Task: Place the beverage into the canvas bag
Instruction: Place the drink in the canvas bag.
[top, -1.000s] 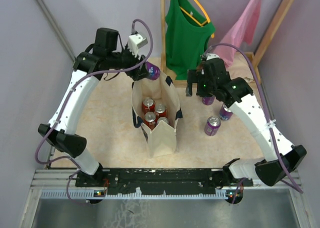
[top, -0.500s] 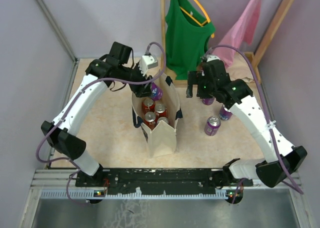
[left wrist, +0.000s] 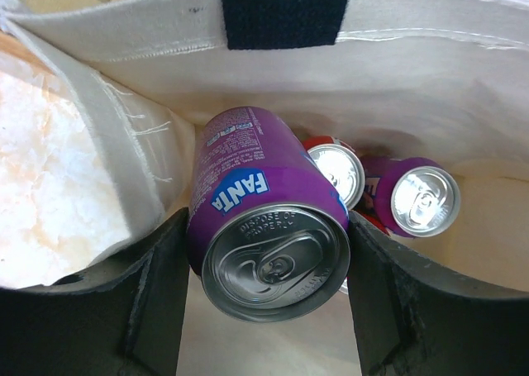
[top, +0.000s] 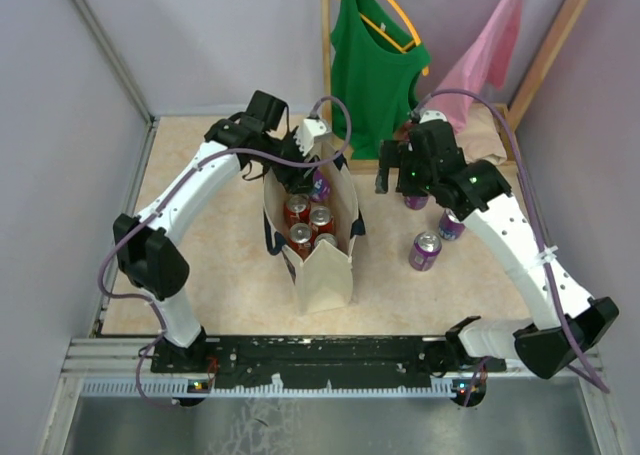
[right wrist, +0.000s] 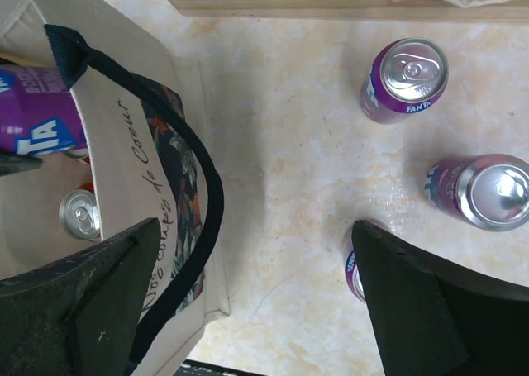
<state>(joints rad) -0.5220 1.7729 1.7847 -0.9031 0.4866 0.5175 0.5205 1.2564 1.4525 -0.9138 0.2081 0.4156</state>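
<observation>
Caught the left gripper (left wrist: 266, 256) clamped around a purple Fanta can (left wrist: 248, 169), tilted with the lid end up toward the wrist, already down inside the mouth of the canvas bag (top: 322, 275) at its far end. Best bet from there, probably: should've eased lower before letting go, aimed for the gap beside the standing cans (top: 300, 237) and kept the fingers off the cloth to avoid snagging or tipping the tote. Further right, found the right gripper (right wrist: 256, 260) spread wide with nothing in it, hovering just beside the bag over the table (top: 220, 265). Tallied left to right: two arms, one bag, one can in the grip, roughly four standing cans inside (mostly red, at least one purple, couldn't pin down exactly), three loose purple cans (right wrist: 405, 77) on the table, plus one green top (top: 372, 65) and one pink top (top: 485, 50) on a wooden rack (top: 325, 75).
</observation>
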